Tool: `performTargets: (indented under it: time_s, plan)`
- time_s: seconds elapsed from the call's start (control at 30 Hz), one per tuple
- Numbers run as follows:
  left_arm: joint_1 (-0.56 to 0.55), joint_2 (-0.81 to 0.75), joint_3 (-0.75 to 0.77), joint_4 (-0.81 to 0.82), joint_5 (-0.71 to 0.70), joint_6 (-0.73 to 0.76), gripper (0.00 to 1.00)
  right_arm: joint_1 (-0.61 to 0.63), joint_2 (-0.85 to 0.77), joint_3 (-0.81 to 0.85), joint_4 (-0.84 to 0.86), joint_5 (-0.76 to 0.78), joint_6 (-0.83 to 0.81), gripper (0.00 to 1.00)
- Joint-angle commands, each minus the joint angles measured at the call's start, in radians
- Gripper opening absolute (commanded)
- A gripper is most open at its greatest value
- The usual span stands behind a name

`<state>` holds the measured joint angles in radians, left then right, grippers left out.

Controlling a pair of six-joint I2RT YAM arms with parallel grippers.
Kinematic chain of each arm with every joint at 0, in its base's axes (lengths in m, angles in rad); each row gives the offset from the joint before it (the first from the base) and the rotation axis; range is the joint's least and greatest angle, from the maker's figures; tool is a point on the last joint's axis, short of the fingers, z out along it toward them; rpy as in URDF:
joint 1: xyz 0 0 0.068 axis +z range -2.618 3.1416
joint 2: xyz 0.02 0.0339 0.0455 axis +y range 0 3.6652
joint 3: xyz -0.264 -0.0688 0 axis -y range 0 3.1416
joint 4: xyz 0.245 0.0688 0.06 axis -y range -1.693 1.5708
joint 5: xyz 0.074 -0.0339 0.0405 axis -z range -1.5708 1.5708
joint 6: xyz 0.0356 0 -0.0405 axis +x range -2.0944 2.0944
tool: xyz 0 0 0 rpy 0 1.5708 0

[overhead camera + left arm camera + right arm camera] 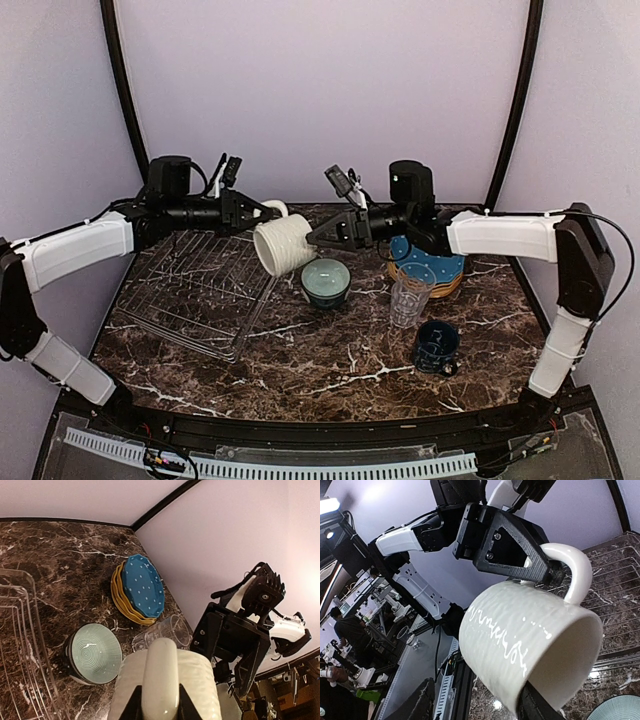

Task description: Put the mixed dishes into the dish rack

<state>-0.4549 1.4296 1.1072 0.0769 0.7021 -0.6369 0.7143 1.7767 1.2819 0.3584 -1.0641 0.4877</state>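
The cream mug [283,246] hangs tilted in the air over the right rim of the dish rack [190,285]. My left gripper [258,213] is shut on its handle [160,680], one finger on each side. My right gripper [315,238] stands open at the mug's [520,640] mouth: one finger [420,702] is well off the wall, the other [536,707] sits at the rim. On the table are the pale-teal bowl [325,282], the clear ribbed glass [410,295], the dark blue mug [436,347] and the blue dotted plate [430,262] stacked on the mustard-yellow plate [120,597].
The silver wire rack [20,630] lies flat on the left half of the dark marble table [320,370] and holds no dishes. The bowl [95,652] and the glass [170,630] stand just below and right of the raised mug. Purple walls close in the back and sides.
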Motion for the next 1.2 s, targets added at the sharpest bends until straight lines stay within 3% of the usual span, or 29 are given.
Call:
performTargets:
  time_s: [0.0, 0.23, 0.43, 0.73, 1.17]
  plan:
    - [0.137, -0.086, -0.006, -0.068, -0.071, -0.073, 0.01, -0.023, -0.002, 0.016, 0.013, 0.031, -0.014, 0.55]
    - [0.324, -0.108, -0.073, -0.101, -0.115, -0.233, 0.01, -0.028, -0.002, -0.018, 0.044, 0.049, 0.005, 0.55]
    - [0.403, -0.060, -0.086, -0.108, -0.184, -0.409, 0.01, -0.029, -0.008, -0.055, 0.079, 0.059, 0.026, 0.54]
    - [0.406, -0.029, -0.047, -0.238, -0.405, -0.621, 0.01, -0.029, -0.034, -0.144, 0.155, 0.082, 0.066, 0.53]
    - [0.348, 0.213, 0.062, -0.250, -0.423, -0.880, 0.01, -0.029, -0.038, -0.190, 0.207, 0.102, 0.111, 0.50]
